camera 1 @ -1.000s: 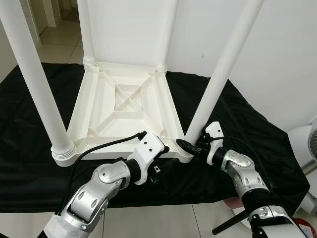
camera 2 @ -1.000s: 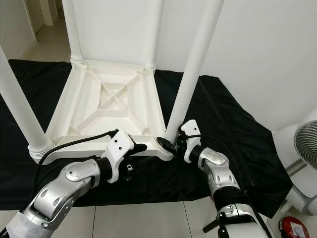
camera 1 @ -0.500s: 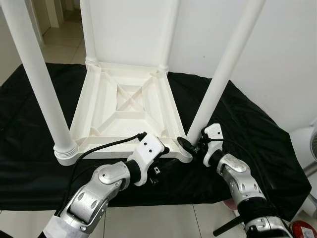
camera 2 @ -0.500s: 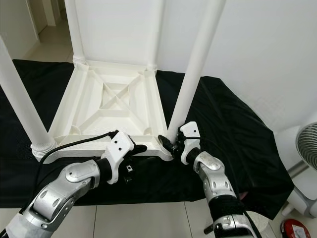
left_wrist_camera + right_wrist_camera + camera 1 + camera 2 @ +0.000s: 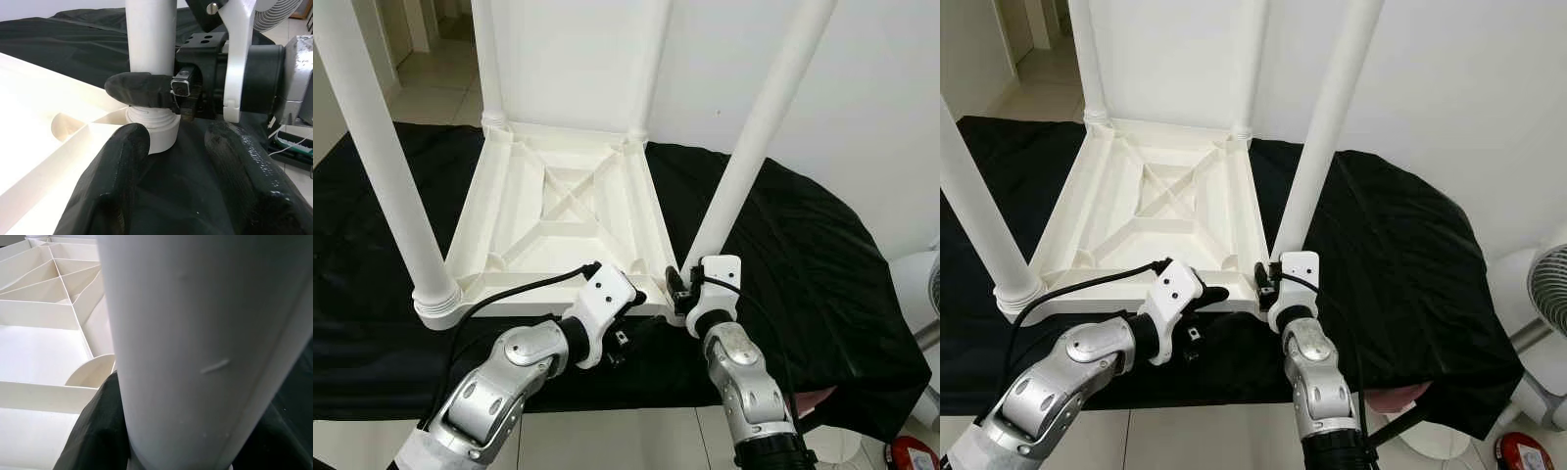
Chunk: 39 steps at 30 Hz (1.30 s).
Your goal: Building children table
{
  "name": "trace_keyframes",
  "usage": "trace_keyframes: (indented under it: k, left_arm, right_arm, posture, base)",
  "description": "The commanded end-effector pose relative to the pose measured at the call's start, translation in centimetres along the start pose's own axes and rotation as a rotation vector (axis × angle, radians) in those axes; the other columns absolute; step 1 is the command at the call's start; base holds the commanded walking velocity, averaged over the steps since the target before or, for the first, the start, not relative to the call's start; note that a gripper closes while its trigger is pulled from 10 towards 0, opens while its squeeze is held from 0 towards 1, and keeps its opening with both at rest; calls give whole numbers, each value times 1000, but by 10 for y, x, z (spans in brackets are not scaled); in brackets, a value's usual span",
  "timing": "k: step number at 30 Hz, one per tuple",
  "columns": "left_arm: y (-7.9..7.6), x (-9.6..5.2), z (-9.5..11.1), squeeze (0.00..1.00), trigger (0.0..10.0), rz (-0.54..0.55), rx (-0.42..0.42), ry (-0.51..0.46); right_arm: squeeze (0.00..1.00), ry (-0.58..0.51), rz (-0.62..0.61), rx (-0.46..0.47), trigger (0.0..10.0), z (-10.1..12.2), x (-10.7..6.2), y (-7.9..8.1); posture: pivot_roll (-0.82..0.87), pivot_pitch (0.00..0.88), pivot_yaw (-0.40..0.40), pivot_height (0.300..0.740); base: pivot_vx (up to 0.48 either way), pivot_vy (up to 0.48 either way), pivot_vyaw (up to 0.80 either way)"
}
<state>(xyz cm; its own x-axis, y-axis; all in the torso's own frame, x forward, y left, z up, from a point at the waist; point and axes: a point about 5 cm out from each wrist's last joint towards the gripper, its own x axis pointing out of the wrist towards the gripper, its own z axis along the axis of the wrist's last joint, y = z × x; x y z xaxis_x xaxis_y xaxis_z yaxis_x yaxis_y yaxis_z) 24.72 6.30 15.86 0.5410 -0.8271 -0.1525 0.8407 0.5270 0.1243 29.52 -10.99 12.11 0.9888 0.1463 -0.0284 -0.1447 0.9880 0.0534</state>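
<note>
White plastic children's table top (image 5: 558, 220) lies upside down on a black cloth (image 5: 803, 255), ribbed underside facing up: a raised rim, diagonal ribs meeting in a small cross-braced square at the centre, round sockets at the corners. Four white tubular legs stand up from the corners; near right leg (image 5: 749, 162) leans slightly outward from its threaded collar, near left leg (image 5: 391, 186) sits in a ringed collar at the other near corner, two far legs rise by the wall. Surfaces are smooth and matte, with no marks visible apart from a faint scratch on the leg in the right wrist view. Right gripper (image 5: 156, 93) is closed around the base of the near right leg, just above the collar; one black finger (image 5: 139, 89) wraps the front of the tube, touching it. Left gripper (image 5: 188, 166) sits low at the near edge of the table top, just beside that same corner, fingers spread apart and holding nothing; one finger lies against the white rim, the other over the cloth. A white fan (image 5: 1547, 294) stands on the tiled floor to the right.
</note>
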Motion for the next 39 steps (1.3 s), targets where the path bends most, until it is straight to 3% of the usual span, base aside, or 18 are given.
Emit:
trace_keyframes:
  k: [1,5,6,7,8,9,16,19,25,26,28,32,39]
  left_arm:
    - [-3,0,-1,0,10000,-21,-7,4]
    - [-3,0,0,0,10000,-23,-7,4]
    - [-3,1,0,0,10000,-23,-7,4]
    - [-3,1,0,0,10000,-23,-7,4]
    - [-3,0,0,0,10000,-20,-5,4]
    - [-2,0,0,0,10000,-18,-3,4]
    - [-2,0,-1,0,10000,-14,-2,6]
    - [-2,0,-1,0,10000,-10,-2,5]
    - [-1,0,-1,0,10000,-7,0,4]
    - [-1,0,-1,0,10000,-6,1,3]
    - [-1,0,0,0,10000,-6,2,0]
    - [0,1,1,0,10000,-6,4,-2]
    - [1,3,2,0,10000,-15,12,-5]
  right_arm:
    - [0,81,-1,-19,10000,-15,-4,3]
    - [0,82,-11,-9,10000,-12,-5,-1]
    - [180,74,-18,-9,10000,-9,-6,-2]
    - [180,74,-18,-9,10000,-9,-6,-2]
    - [949,66,-16,-12,10000,-7,-7,-4]
    - [1000,56,-2,-18,10000,-6,-7,-5]
    - [1000,48,24,-15,10000,-5,-10,-16]
    - [1000,28,65,-11,10000,-4,-11,-28]
    - [1000,36,154,-64,10000,-4,-13,-37]
    - [0,34,197,-94,10000,-4,-13,-40]
    - [0,41,301,-127,10000,-3,-13,-47]
    - [0,36,389,-163,10000,-1,-11,-50]
    - [0,18,569,-250,10000,7,7,-52]
  posture:
    - [30,0,-131,740]
    - [26,0,-130,740]
    - [27,0,-132,740]
    - [27,0,-132,740]
    - [28,0,-133,740]
    - [29,0,-137,740]
    - [28,0,-143,740]
    - [31,0,-146,740]
    - [31,0,-149,740]
    - [31,0,-149,740]
    - [32,0,-148,740]
    - [34,0,-145,740]
    - [36,0,-138,740]
  base:
    - [0,0,0]
    - [0,0,0]
    - [0,0,0]
    - [0,0,0]
    - [0,0,0]
    - [0,0,0]
    - [0,0,0]
    - [0,0,0]
    - [0,0,0]
    - [0,0,0]
    - [0,0,0]
    - [0,0,0]
    - [0,0,0]
